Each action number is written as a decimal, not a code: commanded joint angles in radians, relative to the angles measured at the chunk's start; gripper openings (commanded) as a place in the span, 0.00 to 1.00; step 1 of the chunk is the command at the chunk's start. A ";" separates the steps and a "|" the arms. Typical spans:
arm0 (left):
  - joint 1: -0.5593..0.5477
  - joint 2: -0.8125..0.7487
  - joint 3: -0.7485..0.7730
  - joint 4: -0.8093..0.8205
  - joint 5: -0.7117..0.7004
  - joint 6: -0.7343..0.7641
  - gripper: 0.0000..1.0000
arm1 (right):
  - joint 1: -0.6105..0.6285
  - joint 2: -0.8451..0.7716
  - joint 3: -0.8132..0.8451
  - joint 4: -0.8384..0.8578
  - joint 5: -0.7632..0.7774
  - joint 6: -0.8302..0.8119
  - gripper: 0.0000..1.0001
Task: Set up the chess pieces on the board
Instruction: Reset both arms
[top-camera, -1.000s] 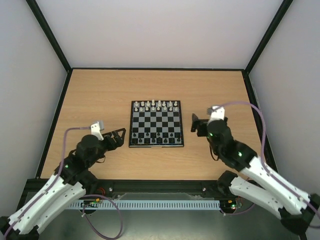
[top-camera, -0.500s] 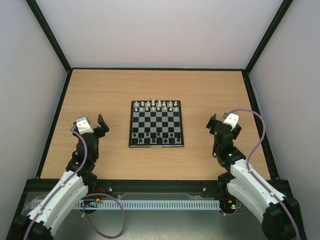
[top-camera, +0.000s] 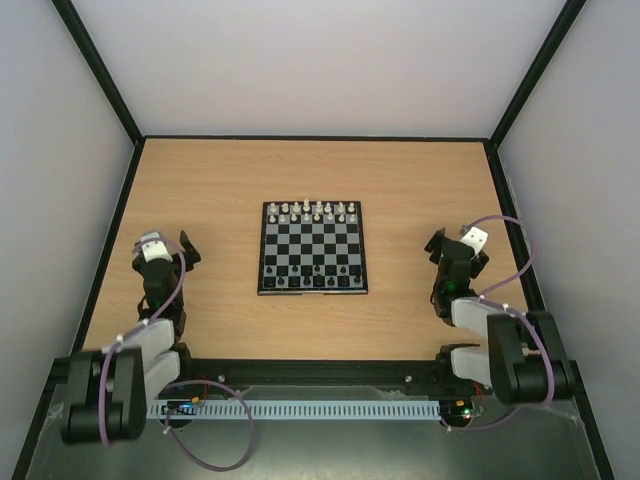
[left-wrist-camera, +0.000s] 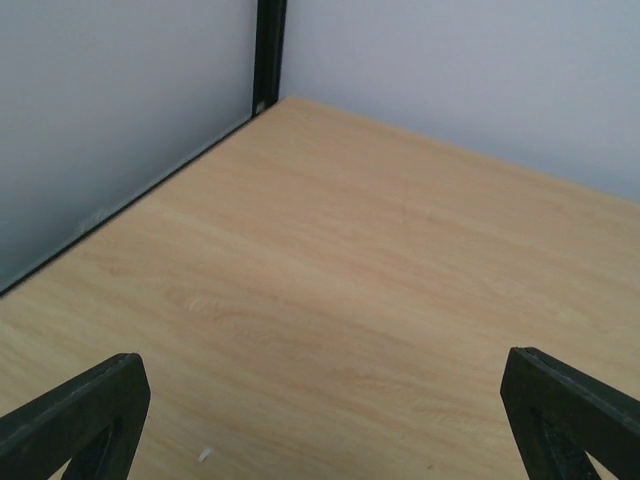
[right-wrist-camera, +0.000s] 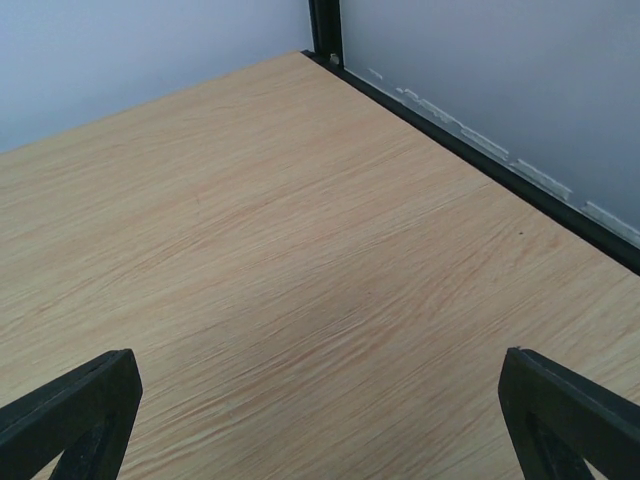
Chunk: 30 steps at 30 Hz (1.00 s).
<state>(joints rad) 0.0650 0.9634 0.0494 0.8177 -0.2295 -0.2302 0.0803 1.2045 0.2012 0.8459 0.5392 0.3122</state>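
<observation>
The board lies in the middle of the wooden table. White chess pieces line its far rows and black chess pieces stand along its near rows. My left gripper is off to the board's left near the table's side, open, with nothing between its fingers. My right gripper is well to the right of the board, also open and empty, its fingers wide apart. Both wrist views show only bare wood; the board and pieces are out of those views.
White walls and a black frame enclose the table; a black rail runs along the left side and another along the right. Both arms sit folded at the near edge. A tiny white speck lies on the wood under the left gripper.
Both arms have pulled back from beside the board and folded toward the near edge. The grippers swung outward, away from the board, and stayed open.
</observation>
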 joint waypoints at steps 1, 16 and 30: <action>0.029 0.169 0.025 0.260 0.043 -0.039 0.99 | -0.005 0.096 0.003 0.196 0.003 -0.005 0.99; -0.042 0.466 0.211 0.305 -0.056 0.051 1.00 | -0.010 0.194 -0.083 0.484 -0.079 -0.070 0.98; -0.065 0.535 0.212 0.370 -0.001 0.104 0.99 | -0.007 0.308 -0.110 0.641 -0.145 -0.118 0.99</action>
<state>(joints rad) -0.0055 1.4902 0.2668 1.1107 -0.2462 -0.1417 0.0757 1.4284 0.0902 1.3285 0.4042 0.2276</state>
